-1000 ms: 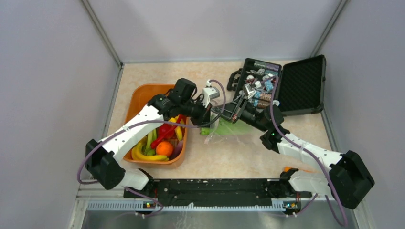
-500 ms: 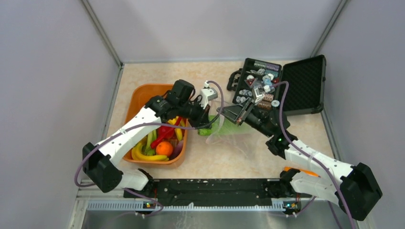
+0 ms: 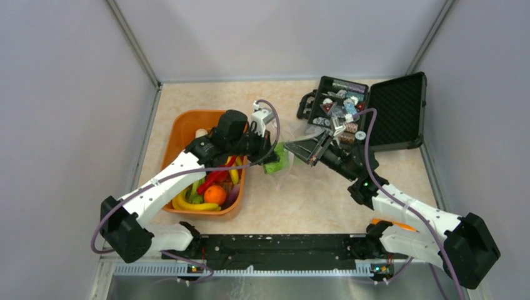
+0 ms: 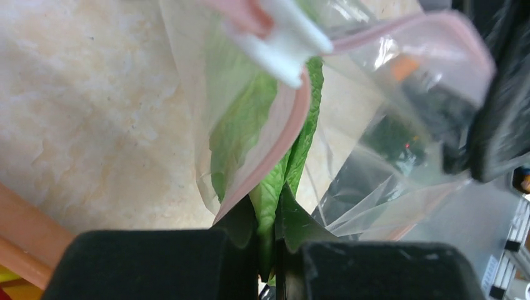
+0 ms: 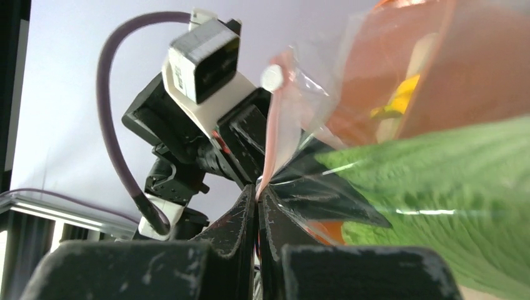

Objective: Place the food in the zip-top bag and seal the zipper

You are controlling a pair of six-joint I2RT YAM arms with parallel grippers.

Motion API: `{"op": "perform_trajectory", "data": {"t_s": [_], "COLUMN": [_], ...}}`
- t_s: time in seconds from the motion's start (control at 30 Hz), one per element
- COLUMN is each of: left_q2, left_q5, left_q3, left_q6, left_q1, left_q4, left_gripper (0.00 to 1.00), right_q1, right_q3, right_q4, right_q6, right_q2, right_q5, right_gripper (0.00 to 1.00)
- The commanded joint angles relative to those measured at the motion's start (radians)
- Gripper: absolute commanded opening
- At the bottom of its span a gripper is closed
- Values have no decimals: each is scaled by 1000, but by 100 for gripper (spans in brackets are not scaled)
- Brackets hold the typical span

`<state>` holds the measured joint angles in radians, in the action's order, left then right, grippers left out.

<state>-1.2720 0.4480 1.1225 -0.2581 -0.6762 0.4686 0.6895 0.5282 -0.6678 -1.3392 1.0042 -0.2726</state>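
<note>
The two arms meet over the middle of the bench (image 3: 312, 200), just to the right of the orange tub (image 3: 181, 128). The left pincer (image 3: 269, 155) reaches across the tub and is clenched on a green leaf (image 4: 275, 187), which runs straight down between its black fingers (image 4: 156, 262). The pink zipper (image 4: 278, 134) of the zip-top bag (image 4: 375, 144) ends at that same pinch. I cannot tell whether the clear film itself is caught there too.

A small white slider (image 4: 284, 37) sits on the zipper above the leaf. The right pincer (image 5: 257, 203) comes in from the other side, facing the left one. It is clenched on the bag's edge, and the pink strip rises from between its fingertips.

The bag hangs off the bench between the two pincers. Its mouth is open, with one pink lip running toward each pincer. Much of the leaf shows through the crinkled film, and the leaf lies at the left end of the bag, close to the tub's right wall.

The other food is in the tub under the left arm: yellow bananas (image 3: 190, 204) along the near side, an orange (image 3: 214, 195) beside them and a red chilli (image 3: 215, 176) just above it.

A black case (image 3: 394, 109) stands open at the far right of the bench, behind the right arm. Small bits fill its left half.
</note>
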Motion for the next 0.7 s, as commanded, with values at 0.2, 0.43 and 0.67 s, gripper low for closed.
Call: {"op": "perform_trajectory", "data": {"t_s": [0.2,0.43,0.67], "left_q2": [26,2,-33], "left_q5": [-55,-88,-110], "left_q3": [-96,-139,-179], "left_q6": [-306,-397,-361], "left_q1": [-12,-27,-62], "left_q4": [-431,-550,-535], "left_gripper": [0,0,15], "right_q1": [-7,-6,-8], "right_q3": [-2,1,22], "right_q4": [-121,-160,-172], "right_q6": [-34,-50,-45], "right_q2": [31,53,36], "right_q5": [-7,-17,11], "right_gripper": [0,0,0]}}
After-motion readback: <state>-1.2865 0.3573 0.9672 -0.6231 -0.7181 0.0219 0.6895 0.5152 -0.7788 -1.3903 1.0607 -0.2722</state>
